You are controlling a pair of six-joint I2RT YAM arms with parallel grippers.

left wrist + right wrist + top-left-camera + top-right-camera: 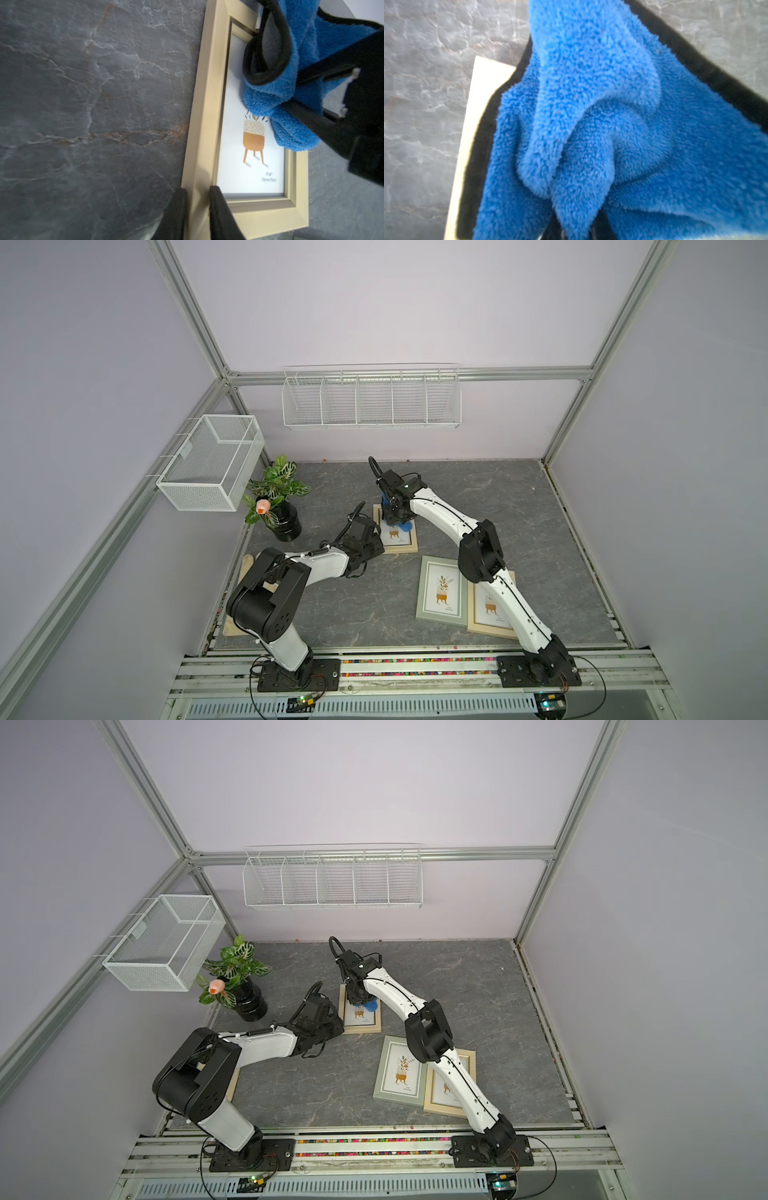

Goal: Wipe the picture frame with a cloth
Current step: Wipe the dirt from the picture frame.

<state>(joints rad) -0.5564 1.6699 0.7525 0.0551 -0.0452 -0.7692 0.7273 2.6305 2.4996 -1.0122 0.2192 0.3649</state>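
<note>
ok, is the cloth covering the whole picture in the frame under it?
No, in the left wrist view the bunched cloth lies over only one end of the picture frame, with the printed pot uncovered.

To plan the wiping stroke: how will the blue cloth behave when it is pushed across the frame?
Probably floppy: the cloth hangs bunched in loose folds from the right gripper, so it may crumple rather than push flat. Its plush pile looks soft and likely drags lightly on the frame.

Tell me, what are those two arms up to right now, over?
Left pincer shut on the picture frame, at its edge. Right pincer shut on the cloth, cloth lying on the picture. Grey-green frame lies apart, nothing blocking.
</note>
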